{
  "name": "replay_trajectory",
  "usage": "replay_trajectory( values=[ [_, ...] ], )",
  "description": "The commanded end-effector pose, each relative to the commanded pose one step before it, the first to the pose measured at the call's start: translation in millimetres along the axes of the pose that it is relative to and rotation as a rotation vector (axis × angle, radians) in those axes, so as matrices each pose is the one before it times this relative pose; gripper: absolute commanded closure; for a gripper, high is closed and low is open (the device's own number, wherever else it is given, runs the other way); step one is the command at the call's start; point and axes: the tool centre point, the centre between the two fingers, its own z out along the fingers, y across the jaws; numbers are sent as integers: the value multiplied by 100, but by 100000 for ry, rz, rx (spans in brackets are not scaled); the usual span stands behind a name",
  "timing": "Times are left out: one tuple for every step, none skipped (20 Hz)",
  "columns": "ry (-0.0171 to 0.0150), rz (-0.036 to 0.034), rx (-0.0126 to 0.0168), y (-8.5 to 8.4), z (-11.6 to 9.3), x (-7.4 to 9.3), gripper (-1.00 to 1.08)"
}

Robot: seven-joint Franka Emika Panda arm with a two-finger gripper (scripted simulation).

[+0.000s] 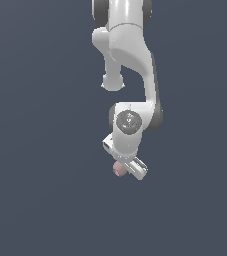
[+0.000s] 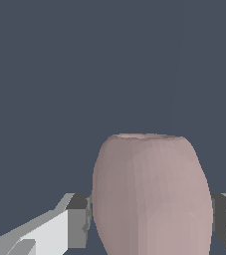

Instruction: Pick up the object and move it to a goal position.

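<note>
The object (image 2: 152, 194) is a dull pinkish-brown, egg-like lump. In the wrist view it fills the space between my two fingers, with a grey pad (image 2: 78, 221) pressed on one side and the other pad on the opposite side. In the exterior view the object (image 1: 118, 169) peeks out just under the white gripper (image 1: 121, 168), mostly hidden by the hand. The gripper is shut on the object. The white arm hangs down from the top of the exterior view.
A plain dark blue-grey surface (image 1: 40, 190) fills the background in both views. No other objects or edges show.
</note>
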Motion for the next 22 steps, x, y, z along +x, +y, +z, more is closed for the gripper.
replay_trajectory(
  values=[
    [96,144,52,1165,-621,688,108],
    [0,0,0,620,-315,333,108],
    [0,0,0,699,-355,376,108],
    [-62,-9,29,774,-379,420,108],
    [0,0,0,852,-435,462,108],
    [0,0,0,912,-466,497,108],
    [0,0,0,908,-466,499,108],
    [0,0,0,897,-463,500,108],
    [0,0,0,885,-460,500,108],
    [0,0,0,864,-451,494,108],
    [0,0,0,828,-434,477,108],
    [0,0,0,777,-408,451,108],
    [0,0,0,711,-376,418,108],
    [0,0,0,636,-338,381,108],
    [0,0,0,557,-298,341,108],
    [0,0,0,477,-258,302,108],
    [0,0,0,398,-218,263,108],
    [0,0,0,321,-179,222,108],
    [0,0,0,245,-139,179,108],
    [0,0,0,172,-99,133,108],
    [0,0,0,101,-59,81,108],
    [0,0,0,33,-19,27,108]
  ],
)
